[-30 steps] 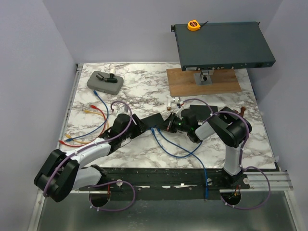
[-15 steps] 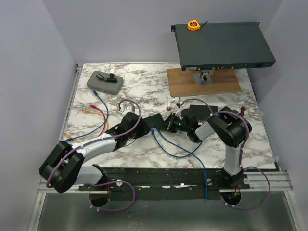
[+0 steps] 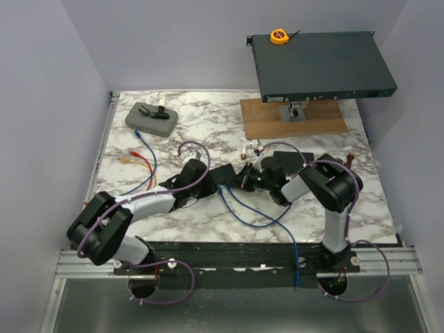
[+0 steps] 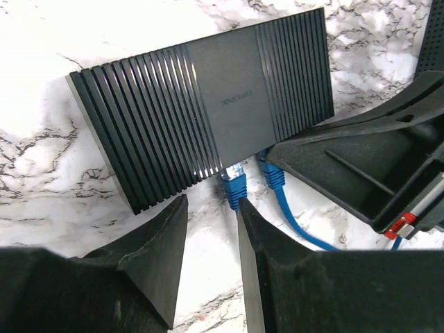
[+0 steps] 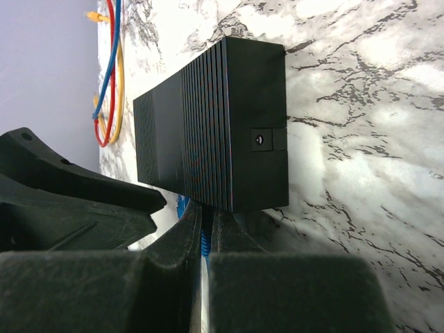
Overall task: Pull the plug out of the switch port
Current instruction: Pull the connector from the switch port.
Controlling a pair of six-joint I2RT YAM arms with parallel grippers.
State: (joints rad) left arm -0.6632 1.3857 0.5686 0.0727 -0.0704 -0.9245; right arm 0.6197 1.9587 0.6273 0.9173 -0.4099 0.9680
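The small black ribbed switch [image 3: 223, 173] [image 4: 208, 104] [image 5: 208, 139] lies flat mid-table with two blue plugs in its near edge. My left gripper [image 4: 211, 205] [image 3: 210, 182] is open just short of that edge; bare marble shows between its fingers. The left blue plug [image 4: 234, 186] sits at the tip of its right finger [image 4: 253, 229], outside the gap. My right gripper [image 5: 206, 215] [image 3: 241, 182] is shut on the other blue plug [image 4: 272, 173] [image 5: 205, 239], right against the switch's edge. Both blue cables [image 3: 243, 208] trail toward the near edge.
A large rack unit [image 3: 319, 66] with a yellow tape measure [image 3: 279, 36] on top stands on a wooden board [image 3: 291, 121] at the back right. A grey case [image 3: 150, 118] lies at the back left. Loose red, yellow and blue cables [image 3: 132, 166] lie at the left.
My left arm has swung right, bringing its gripper up to the switch's near edge, and its jaws have narrowed. The right gripper has held its grip in place.
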